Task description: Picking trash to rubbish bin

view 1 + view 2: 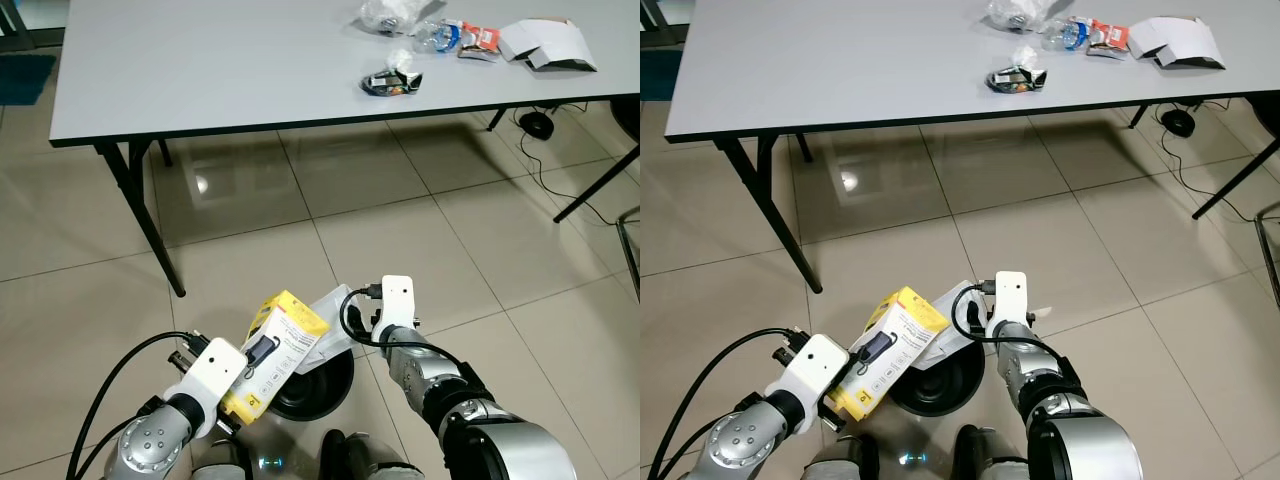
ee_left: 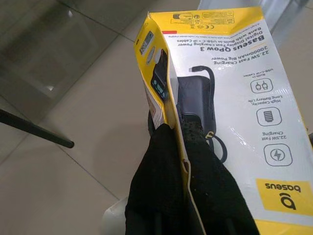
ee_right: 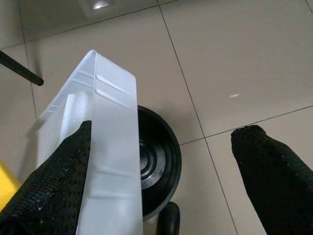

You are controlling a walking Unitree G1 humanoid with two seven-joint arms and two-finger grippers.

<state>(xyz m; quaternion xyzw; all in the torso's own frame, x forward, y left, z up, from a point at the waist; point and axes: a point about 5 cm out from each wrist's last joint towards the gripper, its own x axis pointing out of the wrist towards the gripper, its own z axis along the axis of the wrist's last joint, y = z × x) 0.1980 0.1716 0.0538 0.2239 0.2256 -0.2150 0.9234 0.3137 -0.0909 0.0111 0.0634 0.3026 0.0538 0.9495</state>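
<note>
My left gripper (image 1: 250, 366) is shut on a yellow and white power-bank box (image 1: 277, 350), pinching one edge of it between the black fingers (image 2: 159, 191). It holds the box tilted just above and left of a round black rubbish bin (image 1: 322, 386) on the floor. My right gripper (image 3: 161, 129) is open wide over the bin (image 3: 159, 161). A clear plastic insert (image 3: 110, 147) leans against one of its fingers (image 3: 54, 181); the other finger is well apart. More trash lies on the grey table (image 1: 200, 70): a crumpled wrapper (image 1: 392, 82), a plastic bag (image 1: 390, 14) and a white carton (image 1: 547, 44).
The table's black leg (image 1: 150, 225) stands to the left on the tiled floor. Another slanted leg (image 1: 597, 184) and a cable with a black object (image 1: 537, 124) lie at the right. Open tiles stretch between me and the table.
</note>
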